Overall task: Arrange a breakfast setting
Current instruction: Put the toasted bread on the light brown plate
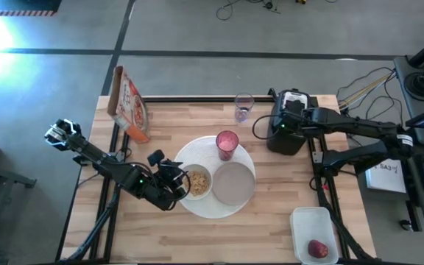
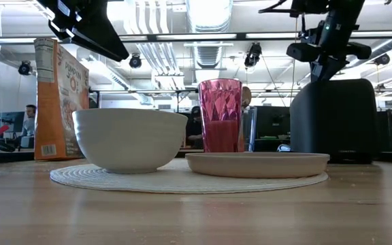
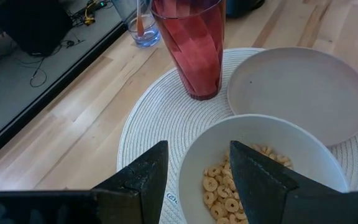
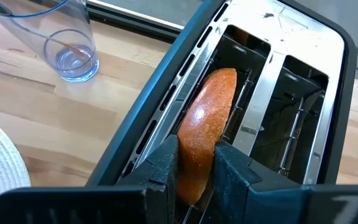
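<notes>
The small white bowl (image 1: 198,182), with cereal in it, the small grey plate (image 1: 233,182) and the pink tumbler (image 1: 227,144) stand on the large round white woven placemat. My left gripper (image 3: 199,149) is open above the bowl's left side, one finger over the bowl and one beyond its rim; neither touches it. My right gripper (image 4: 194,152) is over the black toaster (image 1: 287,126), shut on the bagel half (image 4: 209,118). The red apple (image 1: 316,249) lies in a clear container. The orange-handled spoon (image 3: 140,17) stands in a clear glass. My right gripper pinches the bagel half's upper edge between its two fingers, which lie against its two flat faces. The fingers come from above, slanting down into the toaster's slot (image 4: 241,99). The bagel half stands on edge in the slot, its brown crust showing.
A cereal box (image 1: 129,103) stands at the table's far left. The clear glass (image 1: 244,107) stands at the far edge, between the tumbler and the toaster. The clear container (image 1: 313,230) sits at the near right corner. Bare wood lies along the near edge.
</notes>
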Controlling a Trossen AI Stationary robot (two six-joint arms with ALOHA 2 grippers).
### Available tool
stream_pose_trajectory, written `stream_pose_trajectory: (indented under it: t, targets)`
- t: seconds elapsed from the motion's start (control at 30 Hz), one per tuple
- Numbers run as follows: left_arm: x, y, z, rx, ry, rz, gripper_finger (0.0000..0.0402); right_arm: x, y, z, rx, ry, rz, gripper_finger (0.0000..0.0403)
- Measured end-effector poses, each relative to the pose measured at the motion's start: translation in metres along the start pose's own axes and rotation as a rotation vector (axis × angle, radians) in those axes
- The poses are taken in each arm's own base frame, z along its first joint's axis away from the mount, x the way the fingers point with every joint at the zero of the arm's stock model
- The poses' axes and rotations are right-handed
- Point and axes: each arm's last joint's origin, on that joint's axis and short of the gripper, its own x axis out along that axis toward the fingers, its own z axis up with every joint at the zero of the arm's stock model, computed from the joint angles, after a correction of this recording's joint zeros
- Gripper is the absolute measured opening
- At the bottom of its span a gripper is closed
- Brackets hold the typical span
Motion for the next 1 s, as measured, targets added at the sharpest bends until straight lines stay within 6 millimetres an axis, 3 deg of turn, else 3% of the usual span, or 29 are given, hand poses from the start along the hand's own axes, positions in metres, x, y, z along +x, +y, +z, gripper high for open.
stream_pose_trajectory:
  t: [0.6,1.0]
  targets:
    - [0.000,0.000,0.000,0.000,0.000,0.000,0.0155,-0.018,-0.023,-0.003,0.031,-0.028,0.035,0.0068]
    - [0.000,0.000,0.000,0.001,0.000,0.000,0.0155,-0.060,-0.035,0.023,0.100,-0.133,0.154,0.0068]
